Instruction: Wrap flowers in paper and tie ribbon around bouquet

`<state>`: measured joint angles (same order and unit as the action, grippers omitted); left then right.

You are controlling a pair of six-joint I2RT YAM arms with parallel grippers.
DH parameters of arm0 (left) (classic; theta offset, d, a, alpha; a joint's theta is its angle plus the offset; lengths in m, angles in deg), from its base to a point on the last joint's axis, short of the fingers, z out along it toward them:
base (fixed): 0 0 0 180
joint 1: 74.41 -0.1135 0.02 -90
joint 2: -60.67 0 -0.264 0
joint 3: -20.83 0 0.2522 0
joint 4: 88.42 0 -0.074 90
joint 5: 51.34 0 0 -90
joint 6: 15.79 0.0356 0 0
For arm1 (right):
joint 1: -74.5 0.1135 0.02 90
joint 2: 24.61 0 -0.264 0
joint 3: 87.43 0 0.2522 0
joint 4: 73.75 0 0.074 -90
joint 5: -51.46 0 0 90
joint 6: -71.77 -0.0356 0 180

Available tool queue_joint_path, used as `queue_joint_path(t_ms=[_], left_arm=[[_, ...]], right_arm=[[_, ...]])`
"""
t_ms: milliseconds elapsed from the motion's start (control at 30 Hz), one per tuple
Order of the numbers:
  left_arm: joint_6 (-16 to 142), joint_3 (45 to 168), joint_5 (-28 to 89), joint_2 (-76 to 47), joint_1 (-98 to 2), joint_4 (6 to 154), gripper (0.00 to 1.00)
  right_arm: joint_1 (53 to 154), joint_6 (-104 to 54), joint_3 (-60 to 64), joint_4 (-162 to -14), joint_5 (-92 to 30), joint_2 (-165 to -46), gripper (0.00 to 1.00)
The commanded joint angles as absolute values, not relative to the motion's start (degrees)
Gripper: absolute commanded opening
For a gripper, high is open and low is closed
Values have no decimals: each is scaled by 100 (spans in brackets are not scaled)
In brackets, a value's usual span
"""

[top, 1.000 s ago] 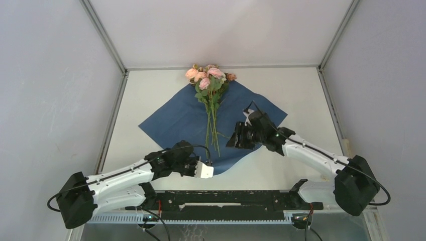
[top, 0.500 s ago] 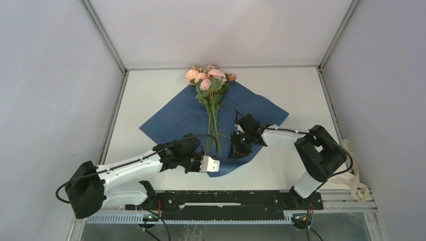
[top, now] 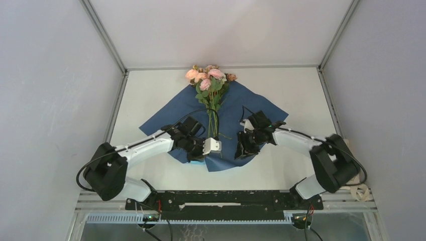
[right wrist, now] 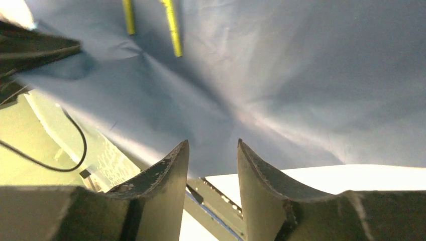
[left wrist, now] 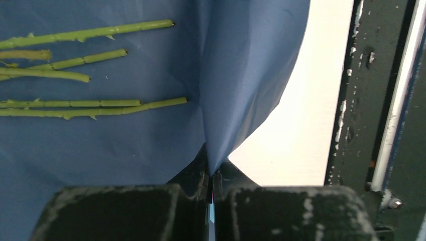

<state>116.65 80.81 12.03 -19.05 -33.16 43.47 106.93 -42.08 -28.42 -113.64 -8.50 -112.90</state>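
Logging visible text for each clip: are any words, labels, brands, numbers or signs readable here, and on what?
None can be read in any view.
The paper and flowers are plain.
The black rail shows only white scuffs, no letters.

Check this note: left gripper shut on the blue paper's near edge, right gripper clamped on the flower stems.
Wrong on the right gripper: the right wrist view shows its jaws apart near the edge of the blue paper, with the flower stems lying well beyond its tips. The left gripper is indeed shut on the paper's near edge.
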Motion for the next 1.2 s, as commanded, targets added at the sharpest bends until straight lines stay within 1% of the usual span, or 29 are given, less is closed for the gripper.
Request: queue_joint_path(t_ms=[0,100,200,333,433,500,667,800,833,900,1067,1100,1167], left_arm=[[11651,8560,476,-2166,-3695,3821,3],[11615,8677,276,-2321,-3934,3670,3],[11605,8800,149,-2503,-4018,3493,3],[11648,8956,-29,-2727,-4097,3232,4],[11666,8974,-71,-2820,-4155,3179,4],[11659,8987,-74,-2867,-4167,3178,4],[11646,9040,-68,-2950,-4182,3143,4],[11653,9059,-70,-2967,-4181,3133,5],[11654,9071,-78,-2978,-4182,3114,5],[11664,9096,-109,-2984,-4186,3077,7],[11725,9165,-148,-3000,-4225,2975,14],[11727,9168,-138,-2996,-4262,2977,19],[11623,9201,-83,-3018,-4352,3049,30]], right_arm=[[10469,-3498,-2726,-11736,-615,-10248,51],[10460,-3368,-2829,-11667,-570,-9835,55],[10624,-3406,-2984,-11530,-700,-9758,56],[11245,-3123,-3008,-11490,-1386,-9846,63],[11623,-3013,-3058,-11063,-1752,-9889,67],[11773,-2927,-3109,-10835,-1965,-9972,68],[11868,-2783,-3155,-10800,-2518,-10148,70],[11878,-2737,-3189,-10641,-2610,-10141,69],[11889,-2725,-3203,-10578,-2614,-10161,68],[11885,-2786,-3226,-10379,-2556,-10261,61],[11742,-2928,-3247,-10192,-2051,-10501,29],[11674,-2984,-3273,-10131,-1932,-10503,25],[11532,-3100,-3320,-9960,-1654,-10507,19]])
